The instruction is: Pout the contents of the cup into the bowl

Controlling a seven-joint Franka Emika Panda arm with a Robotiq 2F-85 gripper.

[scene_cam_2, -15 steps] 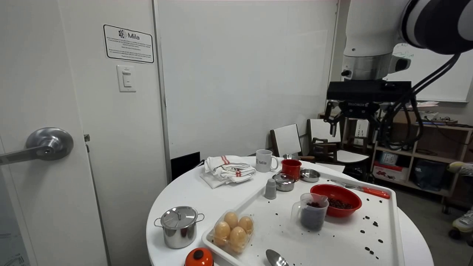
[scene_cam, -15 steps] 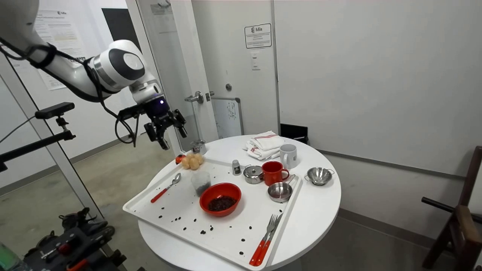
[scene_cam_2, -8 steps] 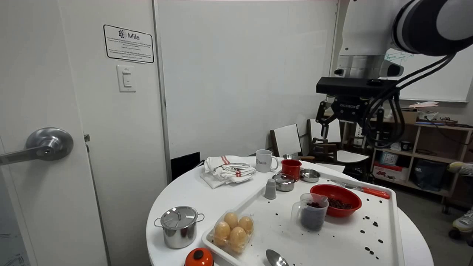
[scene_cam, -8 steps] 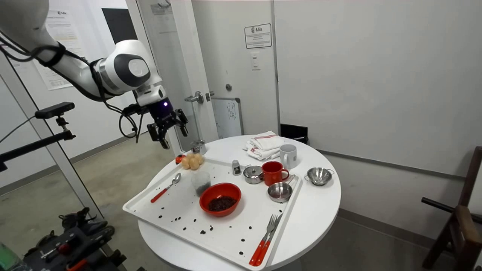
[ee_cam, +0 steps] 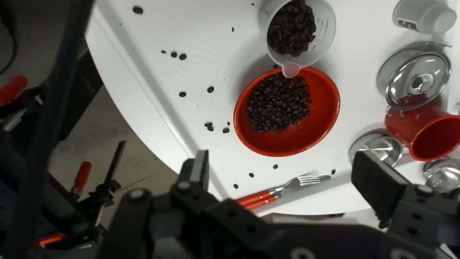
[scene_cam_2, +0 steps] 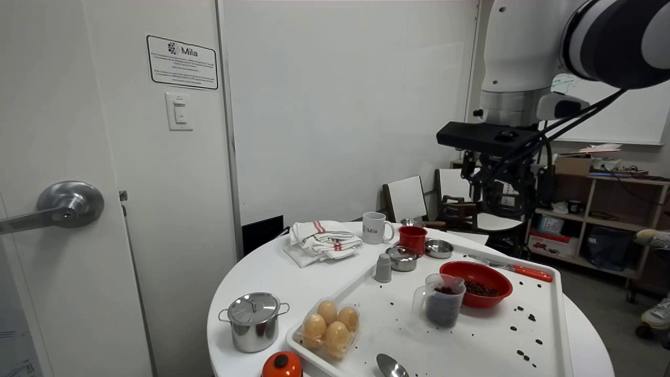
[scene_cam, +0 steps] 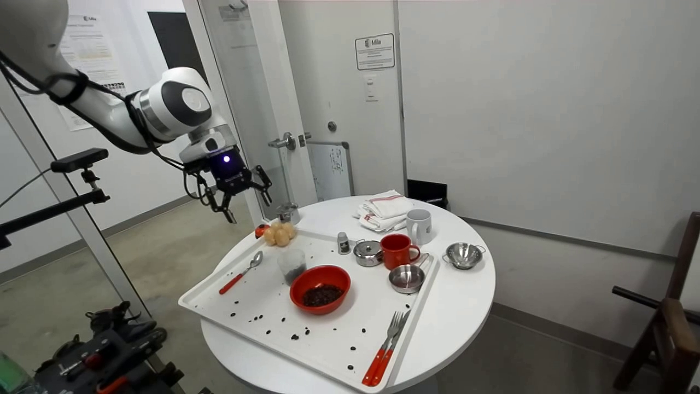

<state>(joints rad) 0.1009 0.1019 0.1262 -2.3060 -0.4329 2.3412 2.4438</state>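
Cup point(ee_cam: 325, 32), wrist view: stands on the tray point(ee_cam: 201, 32) at the 12 o'clock of the bowl point(ee_cam: 320, 108). Dark beans point(ee_cam: 291, 30) inside; more lie in the bowl, heaped toward its 10. Spout point(ee_cam: 291, 70) points to 6, over the bowl's rim; touching or not, cannot tell. Tool point(ee_cam: 282, 163): fingers point(ee_cam: 197, 171) spread wide at 9 and 3, nothing between them. Judgement: step in hand is the reach for the cup; grasp not yet made. This roll looks useful: closing along the 9–3 line should take the side walls and leave the spout free for the pour. Shaker point(ee_cam: 424, 18) at the cup's 3, well apart, so that finger ought to have room.

In an exterior view: eggs point(scene_cam: 280, 234) near the cup's 12, spoon point(scene_cam: 241, 273) at its 9, bowl just beside it toward 4. Tool hangs high at 11, jaws apart. Advice: stay high past the eggs, centre over the cup, then go straight down so neither finger clips the bowl.

In an exterior view: cup upright, handle point(scene_cam_2: 418, 301) at 9, bowl just beside at 2; desk point(scene_cam_2: 303, 283) under the tray. Tool up at 1, dark on dark, finger gap not readable here. Advice: grip below the lip, moderate force, as the thin-looking wall may flex. Lift above the bowl's rim before any tilt. Tip slowly, spout low over the bowl's middle: loose beans will probably hold back, then slide all at once.
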